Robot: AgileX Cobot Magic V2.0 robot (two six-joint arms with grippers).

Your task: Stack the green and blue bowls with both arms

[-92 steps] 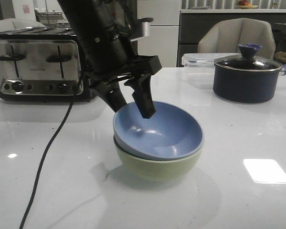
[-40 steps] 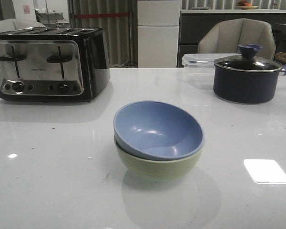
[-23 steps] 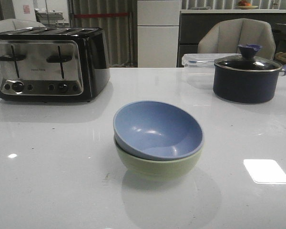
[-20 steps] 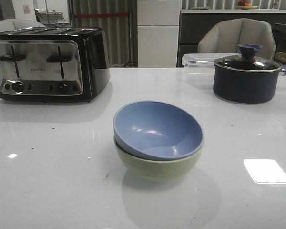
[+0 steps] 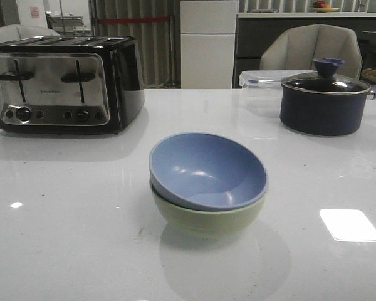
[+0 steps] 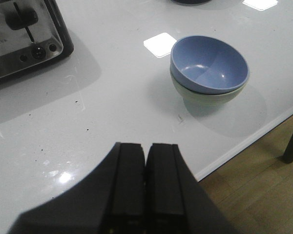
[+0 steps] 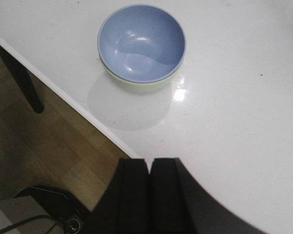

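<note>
Left gripper [image 6: 145, 187]: fingers pressed together, holding nothing; above the table's near edge, well apart from the bowls.
Right gripper [image 7: 149, 190]: fingers pressed together, holding nothing; likewise clear of the stack.
Blue bowl [image 5: 207, 169]: nested in the green bowl, tilted slightly; sits at mid-table, upper half of the stack.
Green bowl [image 5: 208, 217]: upright on the table [image 5: 69, 244], serving as base.
Task status: judged complete; neither bowl is held.
Toaster [image 5: 59, 83]: far left, well apart.
Pot [image 5: 326, 100]: far right, lidded.
Clear container [image 5: 258, 80]: just behind the pot.
</note>
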